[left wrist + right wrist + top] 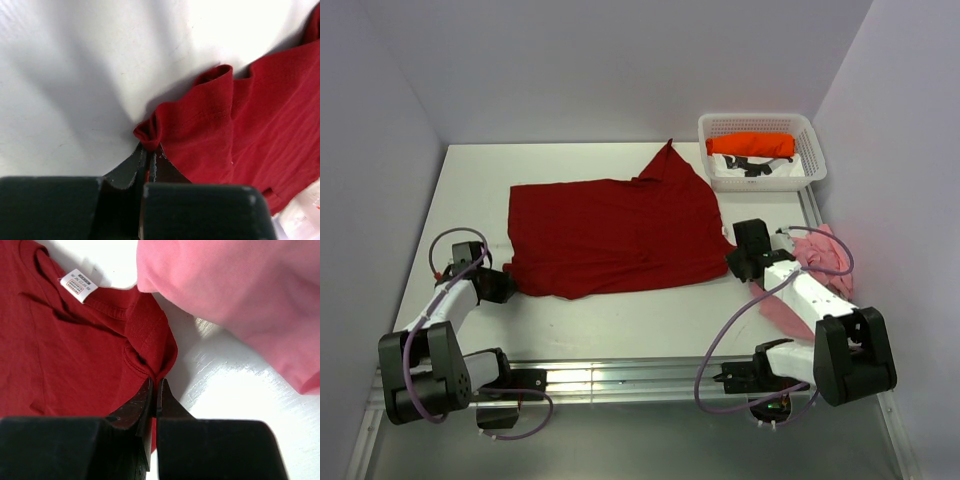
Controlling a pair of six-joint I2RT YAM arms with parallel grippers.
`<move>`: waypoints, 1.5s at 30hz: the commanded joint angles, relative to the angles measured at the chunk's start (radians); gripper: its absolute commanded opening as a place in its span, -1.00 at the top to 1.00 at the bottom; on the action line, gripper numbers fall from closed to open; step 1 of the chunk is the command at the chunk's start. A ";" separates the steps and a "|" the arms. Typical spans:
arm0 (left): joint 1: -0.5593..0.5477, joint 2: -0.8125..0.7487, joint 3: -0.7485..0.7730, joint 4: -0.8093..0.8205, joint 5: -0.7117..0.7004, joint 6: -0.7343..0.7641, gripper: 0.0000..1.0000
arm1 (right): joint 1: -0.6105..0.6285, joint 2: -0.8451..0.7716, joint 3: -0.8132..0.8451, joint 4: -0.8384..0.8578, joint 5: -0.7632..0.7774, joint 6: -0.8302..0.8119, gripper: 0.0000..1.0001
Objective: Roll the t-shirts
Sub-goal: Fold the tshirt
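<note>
**Dark red t-shirt (615, 235) lies spread on the white table (620, 320), pinched at opposite edges by both grippers.**

The left gripper (150, 150) clamps a bunched corner, with bare table open beyond its tips. The right gripper (154, 382) clamps a fold near the collar, with the pink t-shirt (235, 295) just beside it. Well ahead of the right gripper, the basket (760, 122) holds the orange-red t-shirt (752, 145). The print on the neck label (79, 285) is too small to read.

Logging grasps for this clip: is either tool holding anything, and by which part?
Both tools hold the dark red t-shirt. The left tool pinches its near left corner, and the right tool pinches a fold by the collar.
</note>
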 commanded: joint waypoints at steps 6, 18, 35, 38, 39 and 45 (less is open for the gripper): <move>0.013 0.054 0.274 -0.195 -0.060 0.102 0.99 | -0.008 0.042 0.183 -0.083 0.009 -0.049 1.00; 0.081 0.083 0.591 -0.480 -0.083 0.237 0.99 | -0.008 -0.070 0.251 -0.214 -0.049 -0.078 1.00; 0.084 0.019 0.381 -0.370 -0.014 0.329 0.94 | -0.008 -0.267 -0.041 -0.206 -0.016 -0.111 1.00; 0.084 0.023 0.361 -0.345 0.002 0.340 0.93 | -0.008 -0.259 -0.032 -0.206 -0.014 -0.111 1.00; 0.084 0.026 0.350 -0.342 0.004 0.343 0.93 | -0.010 -0.259 -0.029 -0.208 -0.011 -0.111 1.00; 0.084 0.033 0.352 -0.350 -0.030 0.348 0.92 | -0.013 -0.265 -0.051 -0.206 -0.013 -0.114 1.00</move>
